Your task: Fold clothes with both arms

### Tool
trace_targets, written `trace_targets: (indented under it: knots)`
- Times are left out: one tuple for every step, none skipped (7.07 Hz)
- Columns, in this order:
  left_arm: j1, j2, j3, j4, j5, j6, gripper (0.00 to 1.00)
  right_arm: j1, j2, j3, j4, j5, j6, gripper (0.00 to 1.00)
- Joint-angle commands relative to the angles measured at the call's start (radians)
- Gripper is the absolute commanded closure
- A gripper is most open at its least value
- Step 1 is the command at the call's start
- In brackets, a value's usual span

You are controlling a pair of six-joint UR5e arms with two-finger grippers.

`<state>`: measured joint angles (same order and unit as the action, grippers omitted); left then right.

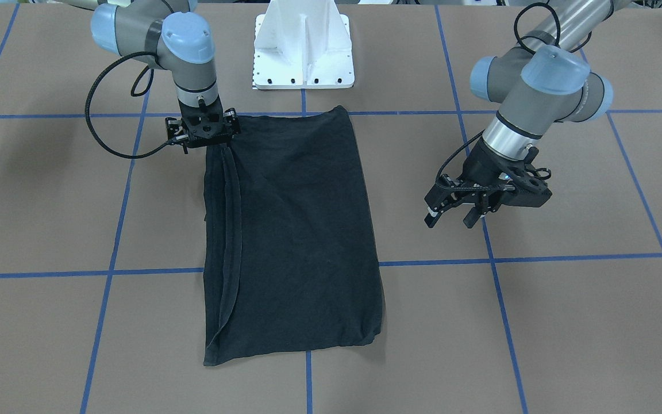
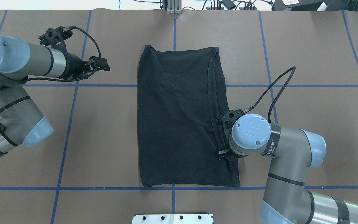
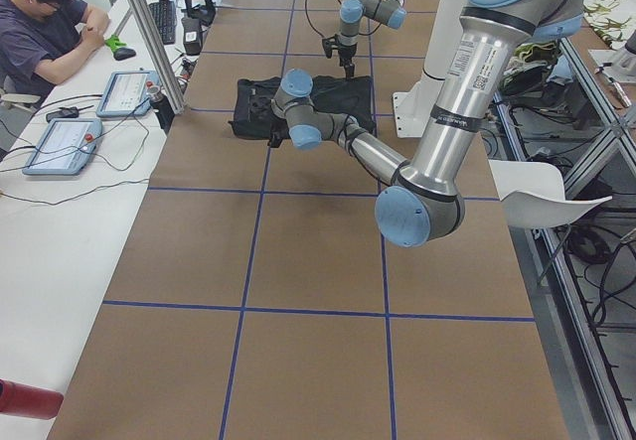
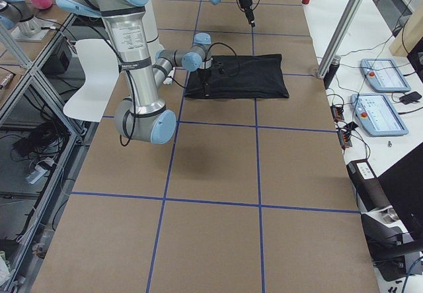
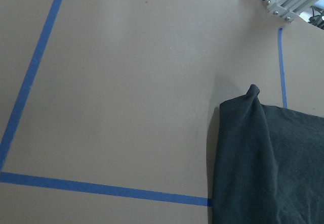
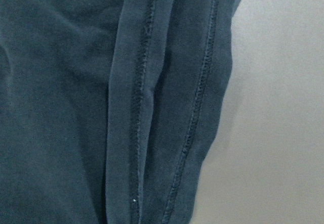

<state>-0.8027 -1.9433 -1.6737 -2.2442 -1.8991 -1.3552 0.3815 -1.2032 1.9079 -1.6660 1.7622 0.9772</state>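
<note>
The right arm (image 1: pixel 184 57) points the right gripper (image 1: pixel 207 138) straight down, its jaws hidden, while the left arm (image 1: pixel 529 95) holds the left gripper (image 1: pixel 450 220) slanted downward, fingers spread apart.

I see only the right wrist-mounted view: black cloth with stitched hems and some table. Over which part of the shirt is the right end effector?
Observer: The right end effector is at the T-shirt's corner nearest the robot base, on the robot's right.
Operator: And the left end effector?
Observer: The left end effector hovers over bare table beside the shirt, open and empty.
Operator: Is the whole shirt flat?
Observer: It lies folded into a long rectangle, no graphic showing.
</note>
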Motion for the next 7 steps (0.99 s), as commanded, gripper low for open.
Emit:
trace_targets:
  knots:
    - [0.000, 0.000, 0.000, 0.000, 0.000, -0.001, 0.00, -0.001, 0.007, -0.009, -0.001, 0.000, 0.000, 0.00]
    - [0.000, -0.002, 0.000, 0.000, 0.000, -0.001, 0.00, 0.002, 0.007, -0.018, -0.001, 0.000, -0.002, 0.00]
    - [0.002, -0.002, 0.000, 0.000, 0.000, -0.002, 0.00, 0.010, 0.007, -0.023, -0.001, 0.000, -0.002, 0.00]
    - [0.005, -0.002, 0.000, 0.000, 0.000, -0.004, 0.00, 0.013, 0.007, -0.023, -0.001, 0.000, -0.002, 0.00]
    - [0.007, -0.003, 0.000, 0.000, 0.000, -0.004, 0.00, 0.020, 0.007, -0.023, -0.003, 0.006, -0.003, 0.00]
    - [0.007, -0.005, 0.000, 0.000, 0.000, -0.004, 0.00, 0.033, 0.005, -0.021, -0.003, 0.011, -0.014, 0.00]
    - [0.007, -0.006, 0.000, 0.000, 0.000, -0.004, 0.00, 0.039, -0.001, -0.021, -0.003, 0.013, -0.020, 0.00]
